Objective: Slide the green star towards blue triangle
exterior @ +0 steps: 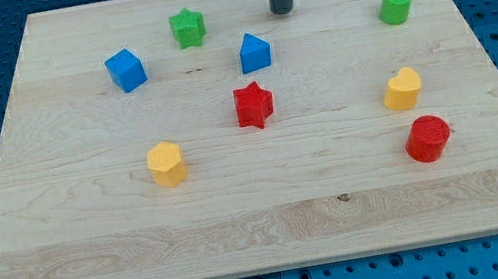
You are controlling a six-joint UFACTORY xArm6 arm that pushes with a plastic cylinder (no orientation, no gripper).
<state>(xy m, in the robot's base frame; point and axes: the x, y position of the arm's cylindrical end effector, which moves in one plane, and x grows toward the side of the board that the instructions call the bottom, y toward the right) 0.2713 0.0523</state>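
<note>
Near the view's top, left of centre, on the wooden board point(93, 237): one green star point(188, 27), lying flat, touching nothing.

Blue triangle point(255, 52): down and to the view's right of the star, near it but apart, with bare wood between them. We read it as a triangle; from this angle the shape is not fully clear.

Our rod: enters from the view's top edge, its upper part cut off by the frame, so we cannot make out the arm above it. We carry no pincer, only this rod, so nothing can be opened or closed and nothing is held. My tip point(283, 10) rests on or just above the board near the top edge; we cannot tell which. It touches no block.

Star relative to the tip: the star lies to the view's left of the tip, at about the same height in the view, well apart. The blue triangle sits just below the tip and slightly left.

Further items, going outward:
- blue cube point(126, 70), left of the star.
- red star point(253, 105), below the triangle.
- yellow hexagonal block point(167, 163), lower left.
- green cylinder point(396, 5), upper right.
- yellow block point(403, 89), right side, exact shape hard to make out.
- red cylinder point(427, 138), below it.
</note>
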